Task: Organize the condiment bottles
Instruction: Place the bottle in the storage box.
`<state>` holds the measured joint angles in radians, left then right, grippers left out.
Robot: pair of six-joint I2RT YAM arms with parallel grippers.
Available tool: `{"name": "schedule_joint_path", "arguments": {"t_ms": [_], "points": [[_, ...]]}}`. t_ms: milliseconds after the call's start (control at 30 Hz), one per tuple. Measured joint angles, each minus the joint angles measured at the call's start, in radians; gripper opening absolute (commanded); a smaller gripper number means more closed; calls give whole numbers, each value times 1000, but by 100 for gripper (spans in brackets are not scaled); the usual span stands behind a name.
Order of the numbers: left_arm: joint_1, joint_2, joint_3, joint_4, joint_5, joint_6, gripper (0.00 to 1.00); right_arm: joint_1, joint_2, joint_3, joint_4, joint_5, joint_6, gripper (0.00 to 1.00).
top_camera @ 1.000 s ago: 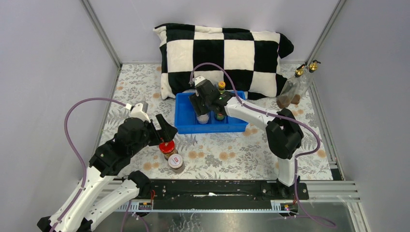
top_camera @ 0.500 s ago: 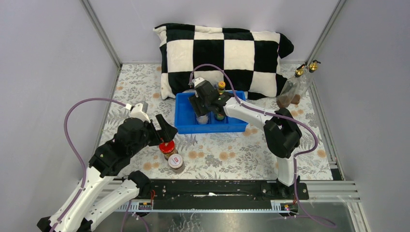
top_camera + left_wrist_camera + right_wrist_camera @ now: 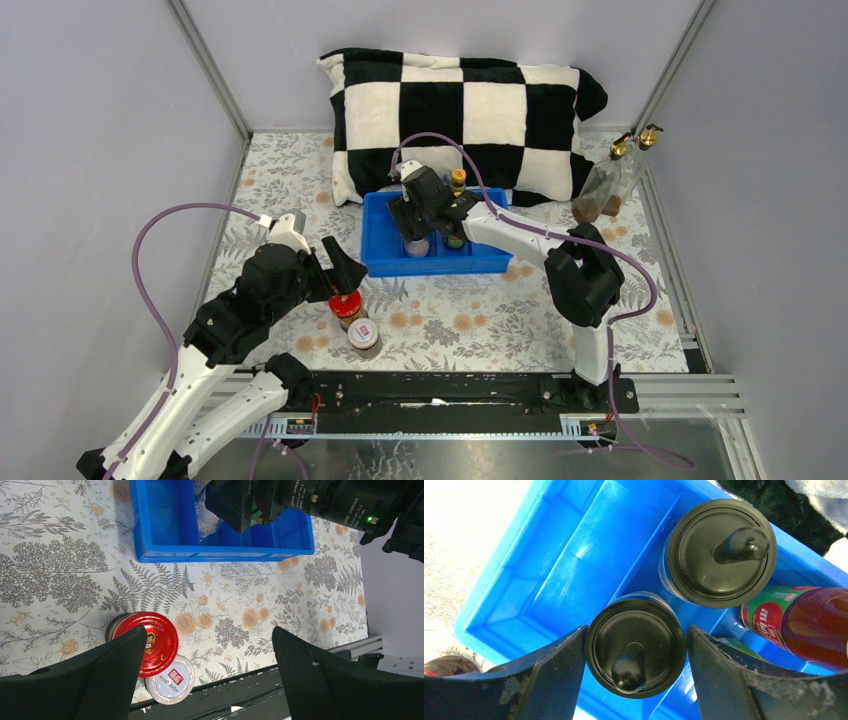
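Inside the blue tray [image 3: 440,268] my right gripper [image 3: 637,652] straddles a black-capped clear jar [image 3: 624,630] standing upright. Its jaws are open, with a thin gap on the right side of the cap. A second black-capped jar [image 3: 719,550] stands just behind, beside a slim sauce bottle [image 3: 804,625] with a yellow cap [image 3: 457,177]. My left gripper [image 3: 207,645] hangs wide open above the red-lidded jar [image 3: 152,640] and the white-lidded jar [image 3: 170,679], which touch each other on the tablecloth. Two gold-spouted glass bottles [image 3: 607,180] lean at the far right corner.
A black-and-white checked pillow [image 3: 460,110] lies behind the tray. Grey walls close in the left, right and back. The black mounting rail [image 3: 450,390] runs along the near edge, close to the white-lidded jar.
My right gripper's jaws have spread slightly off the black-capped jar in the tray. The left arm and both lidded jars have not moved.
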<state>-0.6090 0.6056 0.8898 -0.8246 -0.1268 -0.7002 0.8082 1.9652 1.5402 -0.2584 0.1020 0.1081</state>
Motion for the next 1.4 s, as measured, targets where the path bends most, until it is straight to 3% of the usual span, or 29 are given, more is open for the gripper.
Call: {"name": "schedule_joint_path", "arguments": {"t_ms": [133, 633, 1400], "points": [[0, 0, 0, 0, 0, 0, 99, 0, 0, 0, 0, -15, -1, 89], [0, 0, 0, 0, 0, 6, 99, -1, -2, 0, 0, -37, -7, 99], [0, 15, 0, 0, 0, 6, 99, -1, -182, 1, -60, -34, -14, 100]]}}
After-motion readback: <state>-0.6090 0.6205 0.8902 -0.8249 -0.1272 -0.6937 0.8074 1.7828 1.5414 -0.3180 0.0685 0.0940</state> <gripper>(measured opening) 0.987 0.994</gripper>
